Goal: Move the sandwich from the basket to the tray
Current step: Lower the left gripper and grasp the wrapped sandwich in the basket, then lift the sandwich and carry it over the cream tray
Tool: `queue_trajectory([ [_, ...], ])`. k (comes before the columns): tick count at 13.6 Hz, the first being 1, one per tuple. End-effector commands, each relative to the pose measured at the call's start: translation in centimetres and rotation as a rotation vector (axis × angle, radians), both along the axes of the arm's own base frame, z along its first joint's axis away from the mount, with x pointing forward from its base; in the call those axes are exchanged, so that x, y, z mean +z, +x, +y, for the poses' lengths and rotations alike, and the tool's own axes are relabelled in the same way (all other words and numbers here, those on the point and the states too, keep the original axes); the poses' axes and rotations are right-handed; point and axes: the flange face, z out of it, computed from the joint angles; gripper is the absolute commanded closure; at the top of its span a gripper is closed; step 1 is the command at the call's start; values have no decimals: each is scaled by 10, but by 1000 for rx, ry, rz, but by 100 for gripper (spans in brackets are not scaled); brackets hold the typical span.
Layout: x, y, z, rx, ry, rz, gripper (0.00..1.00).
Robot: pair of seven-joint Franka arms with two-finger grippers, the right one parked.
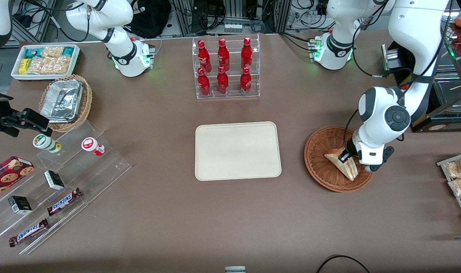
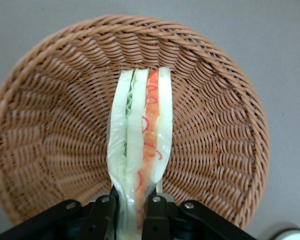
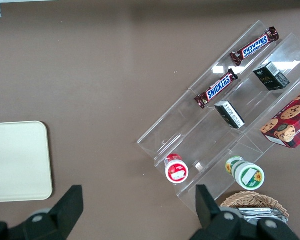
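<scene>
The sandwich is a pale bread wedge with red-orange and green filling, sitting in the reddish-brown wicker basket toward the working arm's end of the table. In the wrist view the sandwich stands on edge over the basket, its narrow end pinched between the black fingers. My left gripper is down inside the basket, shut on the sandwich. The cream tray lies flat at the table's middle, beside the basket, with nothing on it; its corner also shows as the tray.
A clear rack of red bottles stands farther from the front camera than the tray. Toward the parked arm's end are a tan basket with foil containers, a white bin of snacks and acrylic steps with Snickers bars. Packaged snacks on a rack lie near the basket.
</scene>
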Motion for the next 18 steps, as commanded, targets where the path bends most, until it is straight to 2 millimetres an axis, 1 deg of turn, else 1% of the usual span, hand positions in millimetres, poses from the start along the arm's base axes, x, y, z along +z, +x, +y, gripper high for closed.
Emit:
queue_trajectory([
  [1, 70, 6, -30, -33, 25, 48, 88],
  [2, 88, 9, -44, -55, 27, 65, 88],
  [4, 112, 5, -96, -126, 30, 79, 88],
  [5, 120, -3, -130, -183, 31, 83, 88],
  [7, 121, -16, -189, -282, 22, 79, 88],
  [8, 112, -27, -223, -339, 19, 89, 90],
  [11, 95, -46, -308, -449, -16, 84, 91],
  [12, 79, -56, -336, -473, -14, 100, 91],
  [13, 68, -62, -353, -488, -16, 114, 91],
  [15, 41, -62, -363, -509, -24, 138, 93],
  [16, 31, -67, -375, -528, -32, 119, 93],
  [17, 22, -78, -391, -556, -23, 100, 93],
  [18, 9, -85, -399, -573, -17, 105, 93],
])
